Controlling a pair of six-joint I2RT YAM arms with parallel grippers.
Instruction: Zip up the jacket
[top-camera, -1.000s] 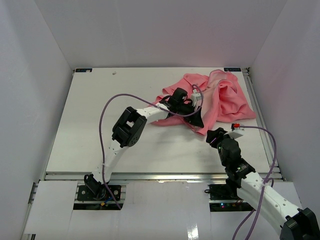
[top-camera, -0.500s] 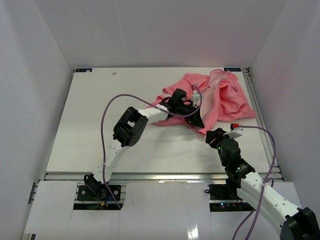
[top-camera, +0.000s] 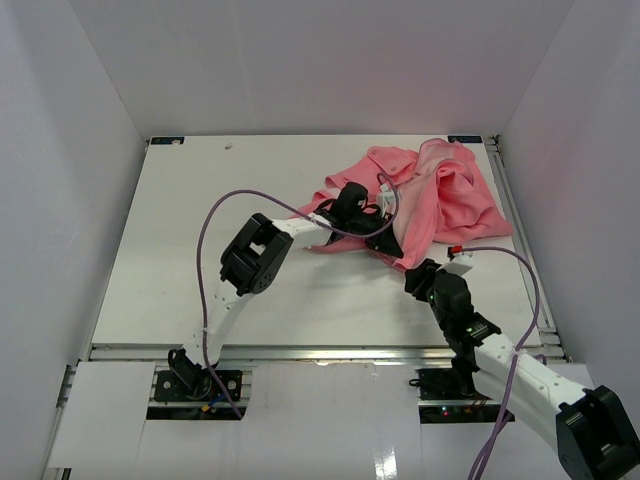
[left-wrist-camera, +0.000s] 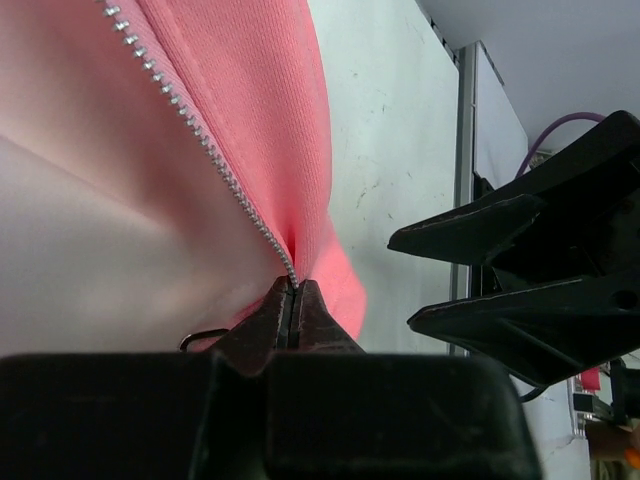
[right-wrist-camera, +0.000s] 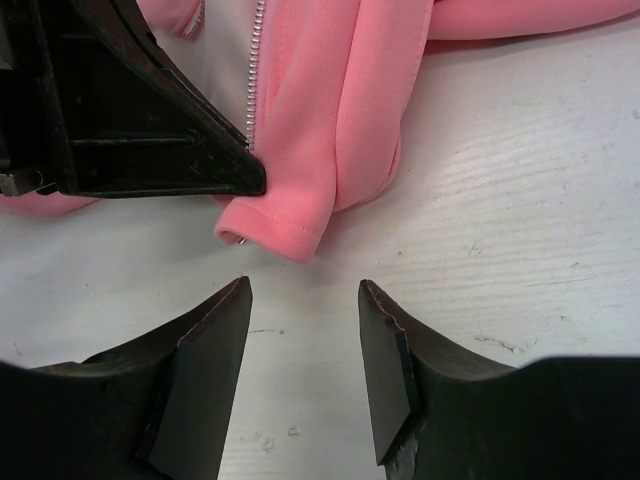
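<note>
Tabletop (top-camera: 200, 260): white, boxed by pale walls (top-camera: 80, 150).
Jacket (top-camera: 450, 200): heaped far right, lining showing.
Left hand (left-wrist-camera: 290, 300): clamped on hem (right-wrist-camera: 270, 225) at zipper (left-wrist-camera: 200, 150) base.
Right hand (right-wrist-camera: 305, 300): part open, empty, just near of hem corner.
Progress: zipper seemingly unjoined; closing all ahead.

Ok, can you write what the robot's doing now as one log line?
left tool: shut on jacket at zipper end | right tool: open, just off jacket hem, over table | jacket: rumpled

The pink jacket (top-camera: 440, 195) lay bunched at the far right of the desk (top-camera: 200, 220). The left tool (top-camera: 390, 248) sat at its near hem, and the right tool (top-camera: 415, 272) was just beside it, toward the near edge.
</note>
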